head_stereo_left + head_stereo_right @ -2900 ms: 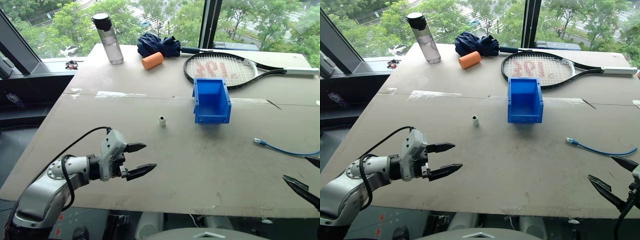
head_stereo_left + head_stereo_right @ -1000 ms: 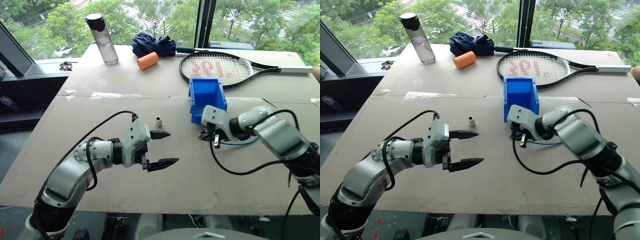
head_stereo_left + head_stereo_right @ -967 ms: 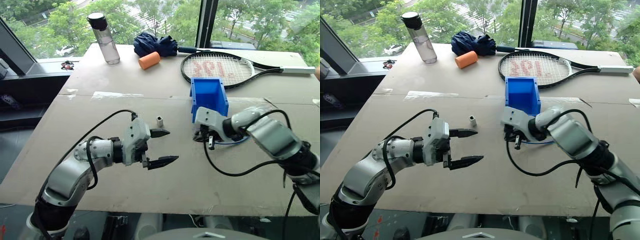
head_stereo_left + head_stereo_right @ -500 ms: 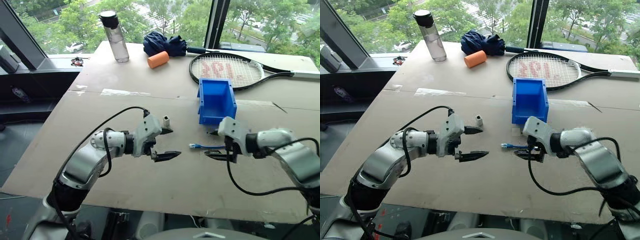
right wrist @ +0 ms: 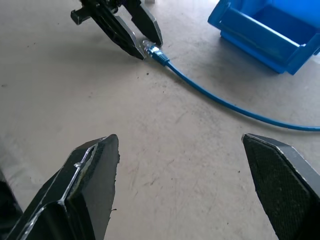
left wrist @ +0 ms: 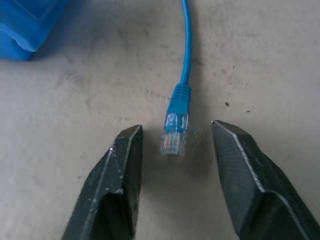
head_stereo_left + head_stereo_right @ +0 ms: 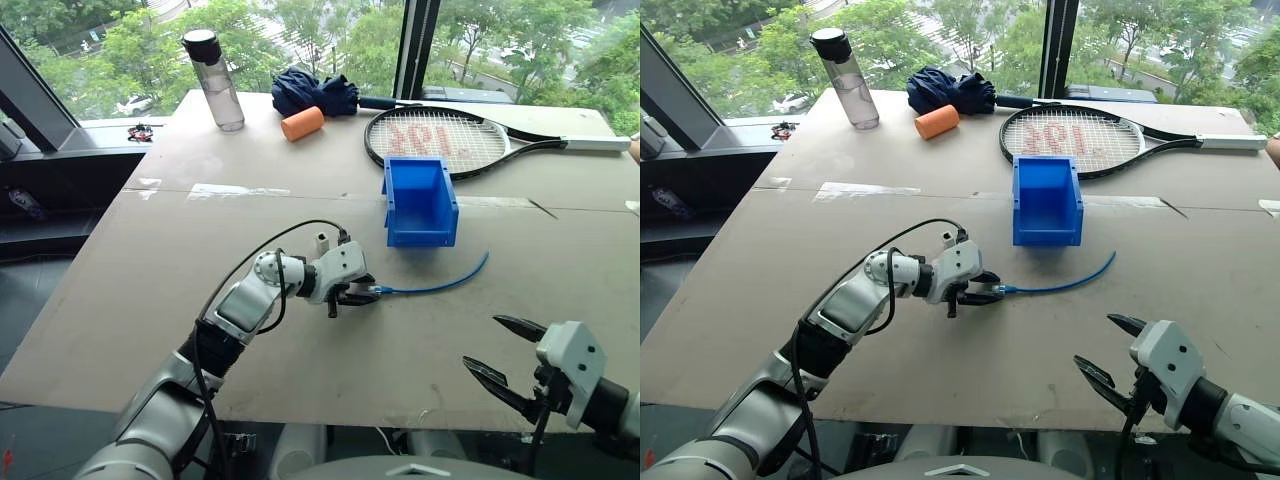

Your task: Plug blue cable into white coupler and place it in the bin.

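While the blue cable [image 7: 440, 284] lies loose on the tabletop [image 7: 200, 330] just in front of the bin [image 7: 421, 203], its clear plug [image 6: 174, 135] sits between the two black fingers of the left gripper [image 6: 172, 150], which stand a little apart on either side of the plug without visibly touching it. The white coupler [image 7: 322, 243] stands upright on the table beside the bin, toward the robot's left, just behind the left gripper's wrist. The right gripper [image 7: 506, 358] hovers near the table edge, well in front of the bin, its fingers spread wide and holding nothing. Behind the bin lies a tennis racket [image 7: 450, 135].
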Robot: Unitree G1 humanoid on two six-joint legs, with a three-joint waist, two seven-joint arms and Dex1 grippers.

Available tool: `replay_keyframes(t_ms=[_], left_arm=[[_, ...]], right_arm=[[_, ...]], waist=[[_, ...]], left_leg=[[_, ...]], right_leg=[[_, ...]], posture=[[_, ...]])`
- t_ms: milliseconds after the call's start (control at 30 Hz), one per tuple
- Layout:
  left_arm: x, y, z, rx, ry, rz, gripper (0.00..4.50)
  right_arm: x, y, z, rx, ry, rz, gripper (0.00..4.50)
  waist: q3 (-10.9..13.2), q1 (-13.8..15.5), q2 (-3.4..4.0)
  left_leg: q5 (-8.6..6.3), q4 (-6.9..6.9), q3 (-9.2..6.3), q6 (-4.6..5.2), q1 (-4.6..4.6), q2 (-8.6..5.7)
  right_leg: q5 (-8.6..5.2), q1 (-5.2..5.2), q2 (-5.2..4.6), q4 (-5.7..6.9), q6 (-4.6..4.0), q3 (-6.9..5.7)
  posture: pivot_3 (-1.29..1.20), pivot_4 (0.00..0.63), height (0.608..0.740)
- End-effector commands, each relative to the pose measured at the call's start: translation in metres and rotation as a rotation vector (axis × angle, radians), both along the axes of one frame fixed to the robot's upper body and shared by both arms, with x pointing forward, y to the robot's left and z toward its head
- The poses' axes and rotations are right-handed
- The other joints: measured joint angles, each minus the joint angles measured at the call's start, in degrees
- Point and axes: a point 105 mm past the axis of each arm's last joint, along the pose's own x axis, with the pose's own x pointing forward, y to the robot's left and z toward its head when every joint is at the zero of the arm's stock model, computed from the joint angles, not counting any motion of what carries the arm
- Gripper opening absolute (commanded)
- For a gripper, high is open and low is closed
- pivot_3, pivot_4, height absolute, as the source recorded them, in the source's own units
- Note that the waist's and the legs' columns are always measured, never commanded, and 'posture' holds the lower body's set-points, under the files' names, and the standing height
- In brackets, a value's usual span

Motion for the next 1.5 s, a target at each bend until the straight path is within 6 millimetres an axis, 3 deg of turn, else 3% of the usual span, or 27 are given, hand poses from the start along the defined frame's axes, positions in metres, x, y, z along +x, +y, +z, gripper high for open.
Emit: replay_keyframes(t_ms=[33,133,267,333,433,567,767,933,1033,1200,1267,1433,1500], left_arm=[[-0.004,0.001,-0.011,0.012,0.034,-0.049,0.11],[-0.011,-0.005,0.001,-0.096,0.094,-0.081,0.03],[-0.020,-0.010,0.058,-0.477,0.500,-0.036,0.03],[-0.029,-0.004,0.078,-0.542,0.616,-0.079,0.03],[-0.037,0.004,0.106,-0.633,0.736,-0.115,0.03],[-0.045,0.004,0.115,-0.656,0.777,-0.133,0.03],[-0.049,0.002,0.122,-0.678,0.796,-0.148,0.03],[-0.053,0.000,0.122,-0.685,0.815,-0.161,0.03],[-0.056,-0.003,0.121,-0.680,0.816,-0.173,0.00],[-0.060,-0.006,0.121,-0.689,0.814,-0.177,0.00],[-0.061,-0.005,0.119,-0.684,0.816,-0.172,0.00],[-0.058,-0.003,0.113,-0.686,0.779,-0.124,0.00],[-0.058,0.005,0.114,-0.697,0.774,-0.103,0.97]], right_arm=[[-0.001,0.014,0.006,0.082,0.005,0.004,3.97],[0.003,0.030,0.005,0.256,0.069,-0.019,3.97],[0.010,0.051,0.003,0.499,0.163,-0.009,3.97],[0.017,0.057,0.007,0.631,0.188,-0.021,3.97],[0.029,0.067,0.030,0.861,0.183,0.011,3.97],[0.031,0.080,0.057,0.998,0.198,0.139,3.97],[0.045,0.086,0.074,1.107,0.249,0.185,3.97],[0.048,0.089,0.075,1.126,0.293,0.198,3.97],[0.049,0.092,0.077,1.145,0.304,0.210,3.15],[0.049,0.093,0.078,1.164,0.306,0.211,0.82],[0.049,0.094,0.079,1.167,0.306,0.215,0.15],[0.049,0.093,0.080,1.165,0.310,0.227,0.01],[0.049,0.094,0.079,1.156,0.310,0.231,0.00]], waist=[[-0.02,0.00,0.00],[-0.03,-0.01,-0.01],[0.10,0.04,-0.03],[0.13,-0.07,-0.06],[0.15,-0.55,0.02],[0.13,-0.65,0.11],[0.14,-0.71,0.11],[0.15,-0.63,0.11],[0.15,-0.70,0.12],[0.15,-0.68,0.12],[0.15,-0.71,0.12],[0.15,-0.67,0.12],[0.15,-0.70,0.12]], left_leg=[[0.00,0.00,-0.01,0.01,-0.01,0.00],[-0.04,0.00,-0.01,0.06,-0.02,0.00],[-0.04,0.04,-0.15,0.08,-0.13,0.25],[-0.05,0.08,-0.40,0.08,-0.18,0.26],[-0.05,0.07,-0.53,0.08,-0.12,0.24],[-0.05,0.02,-0.57,0.08,-0.08,0.16],[-0.05,0.00,-0.65,0.08,-0.08,-0.07],[-0.05,0.00,-0.67,0.08,-0.09,-0.09],[-0.05,0.00,-0.65,0.08,-0.10,-0.10],[-0.05,-0.01,-0.65,0.08,-0.10,-0.10],[-0.05,-0.01,-0.63,0.08,-0.09,-0.10],[-0.05,-0.01,-0.63,0.08,-0.09,-0.10],[-0.05,-0.02,-0.63,0.08,-0.09,-0.10]], right_leg=[[0.04,0.00,-0.01,0.00,-0.07,0.00],[0.09,0.00,-0.03,-0.03,-0.16,0.00],[0.08,-0.05,-0.08,-0.02,-0.15,-0.09],[0.01,-0.05,-0.09,-0.03,-0.03,-0.16],[0.00,-0.02,-0.07,-0.01,0.01,-0.20],[0.20,0.01,-0.07,0.00,0.03,-0.21],[0.18,0.01,-0.08,0.00,-0.02,-0.24],[0.17,0.01,-0.07,0.01,-0.05,-0.25],[0.17,0.00,-0.08,-0.02,-0.05,-0.23],[0.13,0.00,-0.08,-0.01,-0.11,-0.23],[0.12,0.00,-0.07,-0.01,-0.12,-0.19],[0.11,0.00,-0.07,-0.02,-0.16,-0.19],[0.10,0.00,-0.08,-0.02,-0.17,-0.19]], posture=[[0.00,0.150,0.740],[0.00,0.150,0.740],[0.00,0.150,0.740],[0.00,0.150,0.740],[0.00,0.150,0.740],[0.00,0.150,0.740],[0.00,0.150,0.740],[0.00,0.150,0.740],[0.00,0.150,0.740],[0.00,0.150,0.740],[0.00,0.150,0.740],[0.00,0.150,0.740],[0.00,0.150,0.740]])
